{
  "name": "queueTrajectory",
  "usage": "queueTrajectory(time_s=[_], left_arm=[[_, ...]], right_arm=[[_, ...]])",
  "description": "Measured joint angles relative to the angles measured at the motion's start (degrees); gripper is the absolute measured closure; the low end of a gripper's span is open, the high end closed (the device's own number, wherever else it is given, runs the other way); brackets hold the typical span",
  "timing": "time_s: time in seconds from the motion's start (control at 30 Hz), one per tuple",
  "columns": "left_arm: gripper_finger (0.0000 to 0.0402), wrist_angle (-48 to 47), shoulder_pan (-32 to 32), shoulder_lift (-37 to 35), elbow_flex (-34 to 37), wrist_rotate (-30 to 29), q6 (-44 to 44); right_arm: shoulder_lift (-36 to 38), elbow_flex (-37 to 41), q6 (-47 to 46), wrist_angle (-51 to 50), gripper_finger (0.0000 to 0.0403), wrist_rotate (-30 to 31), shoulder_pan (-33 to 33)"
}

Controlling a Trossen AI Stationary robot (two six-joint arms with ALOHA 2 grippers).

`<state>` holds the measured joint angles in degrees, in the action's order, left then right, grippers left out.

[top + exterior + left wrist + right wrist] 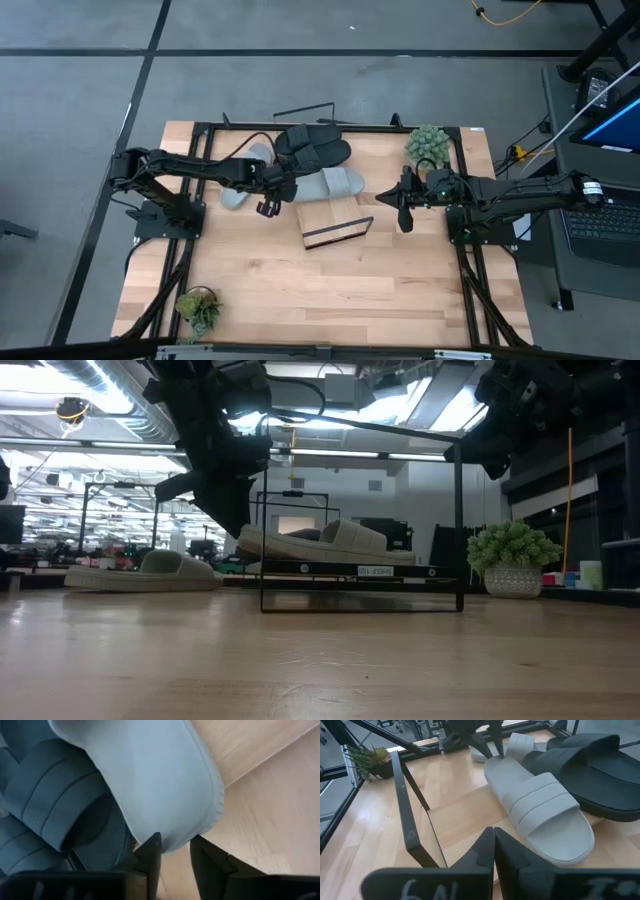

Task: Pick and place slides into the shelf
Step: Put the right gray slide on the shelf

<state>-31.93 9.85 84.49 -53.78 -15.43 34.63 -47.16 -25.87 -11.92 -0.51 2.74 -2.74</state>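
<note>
bench: carries the shelf, slides and two plants.
shelf: mid-bench; we see one grey slide lying on its upper end, black pair behind.
left gripper: at that slide's heel, jaws narrowly apart, apparently letting go.
right gripper: idle beside the shelf, jaws closed, empty.
second grey slide: on bench, not yet shelved.

We can see the heel tip of the grey slide on the shelf; the left gripper is at it. The two black slides overlap, so part of one is hidden. The other grey slide lies partly under the left arm.
</note>
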Motion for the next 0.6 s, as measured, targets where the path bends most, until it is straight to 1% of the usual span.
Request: queueTrajectory(time_s=[0.2,0.33,0.47,0.6], left_arm=[[0.025,0.2,0.0,0.0,0.0,-1.4,0.1],[0.0223,0.3,0.0,0.0,0.0,-2.7,0.1],[0.0211,0.3,0.0,0.0,0.0,-3.7,0.3],[0.0209,0.2,0.0,0.0,0.0,-3.8,0.4]], right_arm=[[0.0,0.0,0.0,0.0,0.0392,0.0,0.0],[0.0,0.0,0.0,0.0,0.0392,0.0,0.0],[0.0,0.0,0.0,0.0,0.0392,0.0,0.0],[0.0,0.0,0.1,0.0,0.0392,0.0,0.0]])
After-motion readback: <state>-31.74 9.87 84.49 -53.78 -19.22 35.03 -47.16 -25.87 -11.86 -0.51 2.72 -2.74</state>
